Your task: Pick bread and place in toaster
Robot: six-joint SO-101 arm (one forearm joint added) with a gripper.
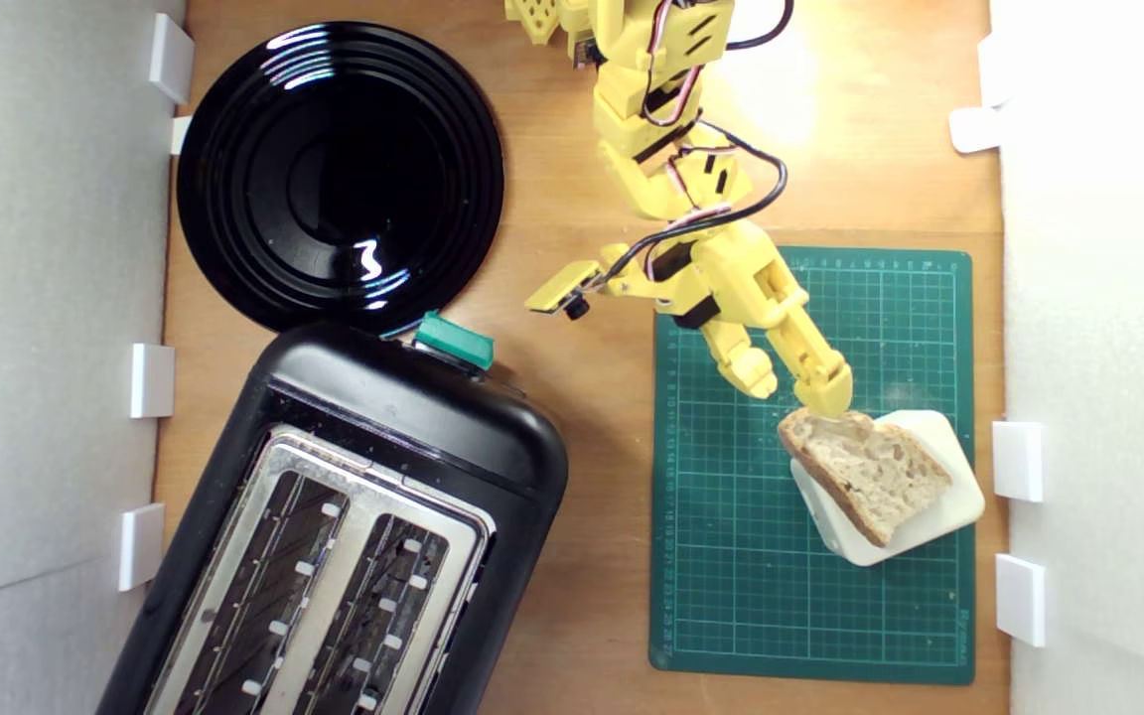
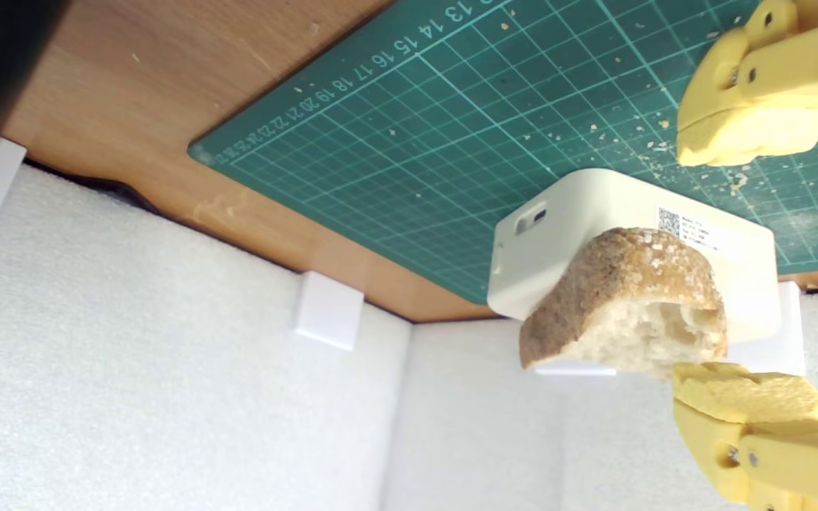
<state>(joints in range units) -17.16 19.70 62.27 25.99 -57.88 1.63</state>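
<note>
The bread, a half slice with pale holey crumb and brown crust, lies on a white rounded block on the green cutting mat. My yellow gripper is open at the slice's near end. In the wrist view the bread sits between the spread fingers, with one fingertip close against its crumb face and the other fingertip well off it over the mat. The black toaster, with a silver two-slot top and a teal lever knob, stands at the exterior view's lower left, both slots empty.
A round glossy black plate lies beyond the toaster at the exterior view's upper left. The green mat carries crumbs. White foam walls with small white brackets line both sides of the wooden table.
</note>
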